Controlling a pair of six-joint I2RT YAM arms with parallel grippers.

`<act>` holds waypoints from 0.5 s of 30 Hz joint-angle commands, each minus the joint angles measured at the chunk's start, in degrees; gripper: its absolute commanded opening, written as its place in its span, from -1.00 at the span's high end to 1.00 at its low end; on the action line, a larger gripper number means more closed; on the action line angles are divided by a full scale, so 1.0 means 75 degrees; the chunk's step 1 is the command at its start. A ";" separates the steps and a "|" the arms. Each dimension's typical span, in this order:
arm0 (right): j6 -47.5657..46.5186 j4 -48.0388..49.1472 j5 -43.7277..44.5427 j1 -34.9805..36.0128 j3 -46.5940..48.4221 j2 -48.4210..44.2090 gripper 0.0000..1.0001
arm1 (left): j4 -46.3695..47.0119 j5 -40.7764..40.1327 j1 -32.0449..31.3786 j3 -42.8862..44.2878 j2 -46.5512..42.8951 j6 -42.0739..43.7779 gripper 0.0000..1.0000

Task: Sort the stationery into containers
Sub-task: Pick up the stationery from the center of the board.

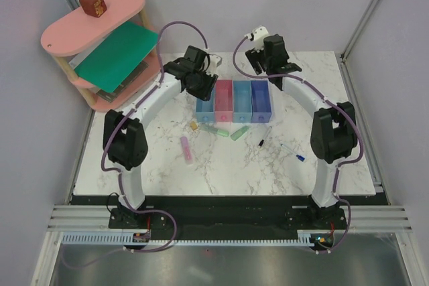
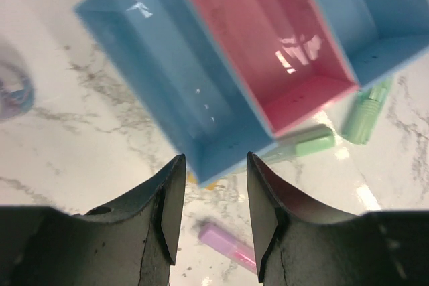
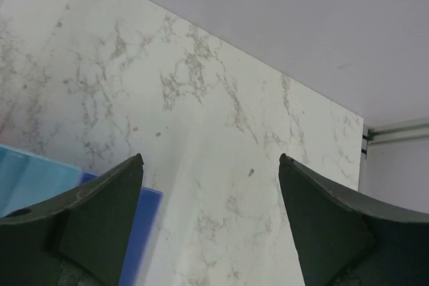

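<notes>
One light-blue bin partly hidden under left gripper; tape roll blurred, cropped.

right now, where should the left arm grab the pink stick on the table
Grip the pink stick around its middle, coming straight down from above, jaws closing across its narrow width. It lies flat on the table with bare marble along both long sides, so that should seat best.

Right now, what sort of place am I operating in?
Probably a lab robot cell, not an office: a marble-patterned tabletop enclosed by plain grey panels on aluminium posts, with slotted aluminium rails at the front.
</notes>
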 commanded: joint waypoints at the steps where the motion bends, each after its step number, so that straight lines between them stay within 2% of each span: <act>1: 0.0241 -0.0763 -0.0198 -0.0541 0.0245 -0.0592 -0.82 | -0.0100 0.0262 0.0782 0.0521 0.0018 0.0215 0.03; 8: -0.0239 -0.1900 -0.0761 -0.0893 0.0035 -0.1247 -0.91 | -0.0323 0.0426 0.1568 0.0708 0.0486 0.0942 0.02; 15: -0.0322 -0.2182 -0.0773 -0.1022 -0.0505 -0.1881 -0.91 | -0.0440 0.0135 0.2178 0.1586 0.1832 0.1517 -0.01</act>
